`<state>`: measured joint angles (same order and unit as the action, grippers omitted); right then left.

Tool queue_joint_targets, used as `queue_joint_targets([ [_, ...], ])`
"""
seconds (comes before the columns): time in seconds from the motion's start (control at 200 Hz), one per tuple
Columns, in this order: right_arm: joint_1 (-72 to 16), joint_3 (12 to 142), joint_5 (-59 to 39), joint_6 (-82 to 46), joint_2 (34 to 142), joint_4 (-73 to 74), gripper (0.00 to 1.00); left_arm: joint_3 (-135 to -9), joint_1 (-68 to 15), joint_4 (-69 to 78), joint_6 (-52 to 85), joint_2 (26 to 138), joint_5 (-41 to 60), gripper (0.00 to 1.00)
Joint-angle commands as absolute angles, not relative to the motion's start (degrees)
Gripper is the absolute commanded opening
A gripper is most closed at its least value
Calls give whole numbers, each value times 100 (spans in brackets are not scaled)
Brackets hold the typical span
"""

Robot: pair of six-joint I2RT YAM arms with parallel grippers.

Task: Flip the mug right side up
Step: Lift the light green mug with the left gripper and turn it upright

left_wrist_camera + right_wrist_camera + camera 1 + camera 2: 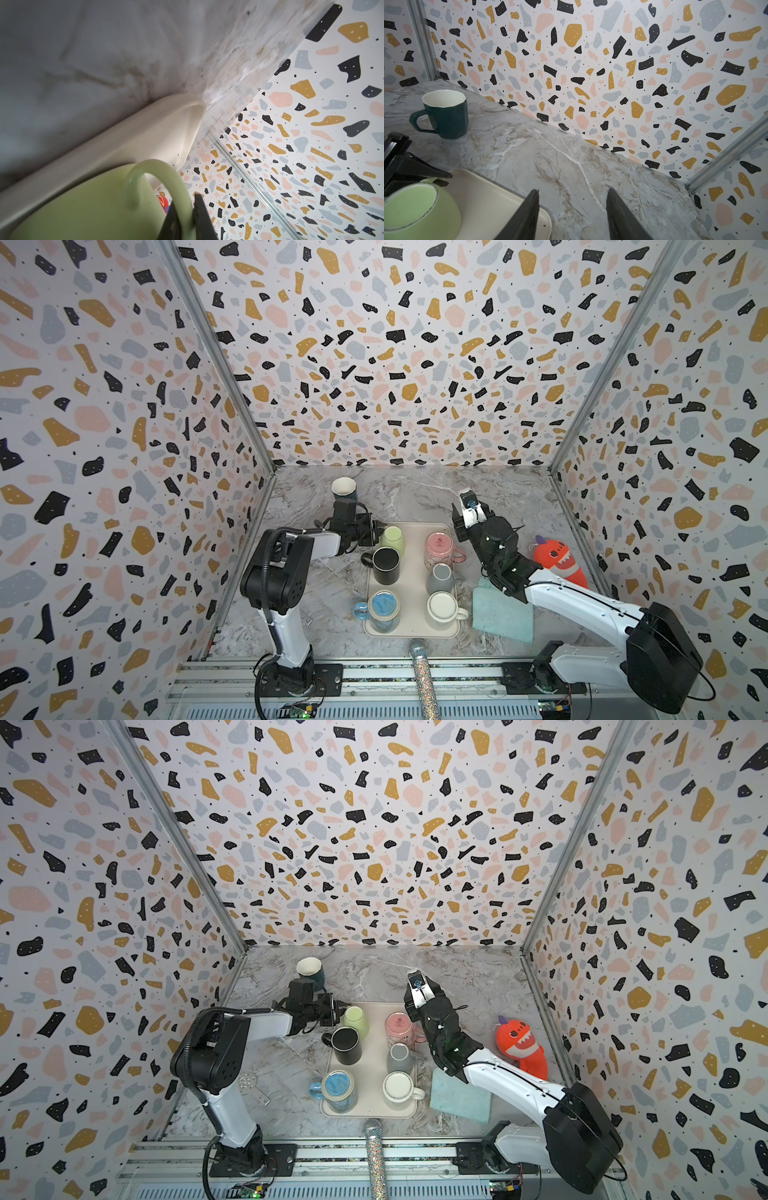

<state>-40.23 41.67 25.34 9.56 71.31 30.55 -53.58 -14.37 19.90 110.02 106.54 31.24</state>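
Observation:
A light green mug point(392, 540) point(356, 1021) stands bottom up in the far left corner of the cream tray point(411, 572). My left gripper point(380, 531) point(186, 204) is shut on its handle point(158, 170), one black finger point(199, 209) on each side of the loop. In the right wrist view the mug's flat base point(411, 203) faces up, with the left gripper's fingers at the handle. My right gripper point(459, 520) point(573, 190) hovers open over the tray's far right corner point(542, 216), holding nothing.
On the tray also sit a black mug point(386, 564), pink mug point(440, 549), grey mug point(440, 577), blue mug point(384, 610) and white mug point(444, 608). A dark green mug point(344, 489) stands upright at the back left. An orange plush point(559, 558) and a teal cloth point(503, 612) lie on the right, a glitter microphone point(424, 676) in front.

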Motion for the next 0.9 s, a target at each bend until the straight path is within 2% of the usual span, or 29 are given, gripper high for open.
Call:
queue_joint_targets([
  [0.0,-3991,4324,2637,1015,7063,3046,54,-5536,-1454,2380,11094,10805,3103,8],
  [0.17,-3982,4329,2652,1038,7058,3035,54,-5624,-1463,3001,11317,10915,3059,0],
  [0.441,-3977,4318,2629,1022,7051,3032,54,-5415,-1554,5756,11834,11108,3075,0],
  [0.541,-3973,4307,2596,991,7072,3022,54,-5404,-1616,6311,11894,11128,3153,0],
  [0.696,-3973,4293,2543,927,7067,2971,54,-5494,-1662,6314,11416,10919,3268,0],
  [0.896,-3981,4269,2507,868,7003,2904,54,-5751,-1665,4978,9928,10324,3196,0],
])
